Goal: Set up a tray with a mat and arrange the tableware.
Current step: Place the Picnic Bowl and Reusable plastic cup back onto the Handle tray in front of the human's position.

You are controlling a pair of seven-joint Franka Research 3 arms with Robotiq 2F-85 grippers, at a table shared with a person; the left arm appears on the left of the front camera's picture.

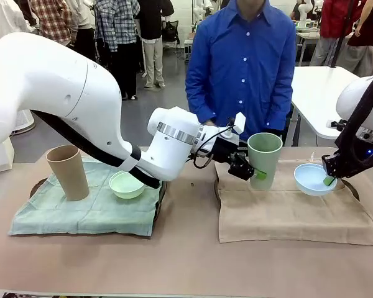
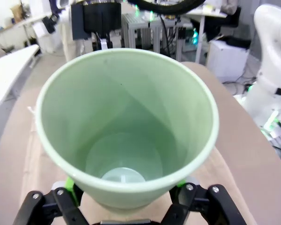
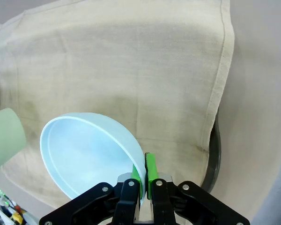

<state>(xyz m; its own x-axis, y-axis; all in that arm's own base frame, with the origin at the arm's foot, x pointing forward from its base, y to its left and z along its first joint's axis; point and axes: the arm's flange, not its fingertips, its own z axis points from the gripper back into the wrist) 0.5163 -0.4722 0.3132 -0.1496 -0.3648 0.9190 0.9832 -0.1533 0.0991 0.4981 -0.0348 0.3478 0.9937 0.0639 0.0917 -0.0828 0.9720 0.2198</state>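
- While a person in a blue shirt (image 1: pixel 242 62) stands at the far side of the table, we work with both arms over the right-hand tray, which is covered by a beige mat (image 1: pixel 286 214).
- Our left gripper (image 1: pixel 256 174) reaches across the middle and clasps the sage green cup (image 1: pixel 264 158) low on its wall, a green pad on either side. The jaws stand fairly wide because the cup is wide. We hold it upright, apparently so it can stand on the mat.
- From the left wrist, we look straight down into the cup's open mouth (image 2: pixel 126 122), with the fingers (image 2: pixel 68 185) hugging its outside.
- Our right gripper (image 1: pixel 329 180) is pinched tight on the rim of the light blue bowl (image 1: pixel 312 178), one finger inside, one outside. The bowl is tilted; we cannot tell whether it touches the mat.
- On the left tray, a pale green mat (image 1: pixel 87 208) carries the tan cup (image 1: pixel 68 172) and, just beside it, the mint green bowl (image 1: pixel 126 184). That setting looks finished.
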